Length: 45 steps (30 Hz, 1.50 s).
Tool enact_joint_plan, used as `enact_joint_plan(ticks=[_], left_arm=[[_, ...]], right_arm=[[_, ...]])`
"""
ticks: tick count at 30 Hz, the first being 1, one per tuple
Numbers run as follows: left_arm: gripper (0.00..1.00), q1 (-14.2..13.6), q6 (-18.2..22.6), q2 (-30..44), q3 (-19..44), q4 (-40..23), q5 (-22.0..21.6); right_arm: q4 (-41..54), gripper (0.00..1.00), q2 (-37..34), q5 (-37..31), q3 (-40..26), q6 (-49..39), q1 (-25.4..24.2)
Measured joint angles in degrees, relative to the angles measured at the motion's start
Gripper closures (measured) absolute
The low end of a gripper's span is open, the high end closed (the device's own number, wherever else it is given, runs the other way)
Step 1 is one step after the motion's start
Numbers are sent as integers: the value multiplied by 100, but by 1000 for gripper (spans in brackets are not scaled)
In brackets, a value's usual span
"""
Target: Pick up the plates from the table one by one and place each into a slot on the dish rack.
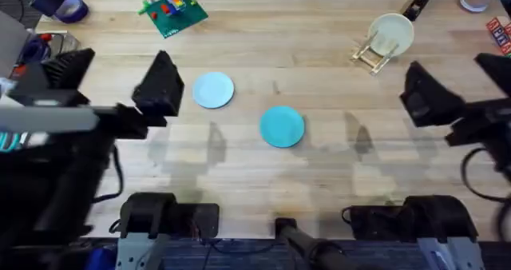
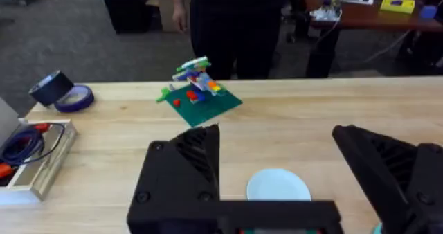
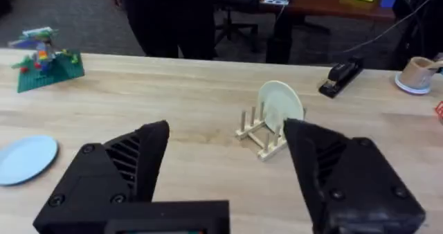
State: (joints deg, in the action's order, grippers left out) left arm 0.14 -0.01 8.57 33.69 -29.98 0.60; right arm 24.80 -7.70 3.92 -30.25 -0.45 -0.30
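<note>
On the light wooden butcher-block table [image 1: 319, 182], the pale sky-blue round plate [image 1: 213, 89] and teal round plate [image 1: 282, 126] lie flat near centre. The small light-wood peg rack [image 1: 374, 56], at two o'clock, holds a cream round plate [image 1: 391, 33]. Left gripper [image 2: 291, 182] and right gripper [image 3: 225, 168] hover with fingers spread, empty.

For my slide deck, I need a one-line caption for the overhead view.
Both open grippers hover above the table; teal plate and sky-blue plate lie flat, cream plate stands in the dish rack.
</note>
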Motion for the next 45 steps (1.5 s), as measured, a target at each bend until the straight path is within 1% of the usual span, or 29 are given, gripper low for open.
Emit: enact_joint_plan(ticks=[5,13,17,22,24,28,32,39,40,41,42,45], left_arm=[[7,0,-94,932,1114,-753,0],[7,0,-605,2487,2774,-2187,35],[7,0,-691,3197,3517,-2837,131],[8,0,-739,4020,4431,-3704,262],[7,0,-754,4335,4792,-4098,284],[8,0,-758,4819,5292,-4577,291],[8,0,-758,5089,5462,-4631,304],[8,0,-758,5138,5467,-4636,304],[39,0,-791,5138,5467,-4655,306],[117,0,-796,5138,5467,-4687,307],[254,0,-796,5135,5467,-4710,308],[712,0,-798,5138,5467,-4757,308]], right_arm=[[849,8,-961,0,-1055,-43,0],[2105,8,-2814,1,-2723,-85,0],[2715,8,-3659,1,-3506,-85,0],[3371,8,-4497,4,-4220,-86,0],[3623,8,-4754,5,-4427,-86,0],[3916,7,-5128,18,-4706,-87,0],[3913,7,-5271,18,-4749,-85,0],[3915,8,-5277,18,-4751,-86,0],[3914,8,-5279,18,-4751,-87,0],[3916,8,-5276,18,-4751,-87,0],[3914,8,-5276,18,-4751,-87,0],[3912,7,-5279,18,-4751,-86,0]])
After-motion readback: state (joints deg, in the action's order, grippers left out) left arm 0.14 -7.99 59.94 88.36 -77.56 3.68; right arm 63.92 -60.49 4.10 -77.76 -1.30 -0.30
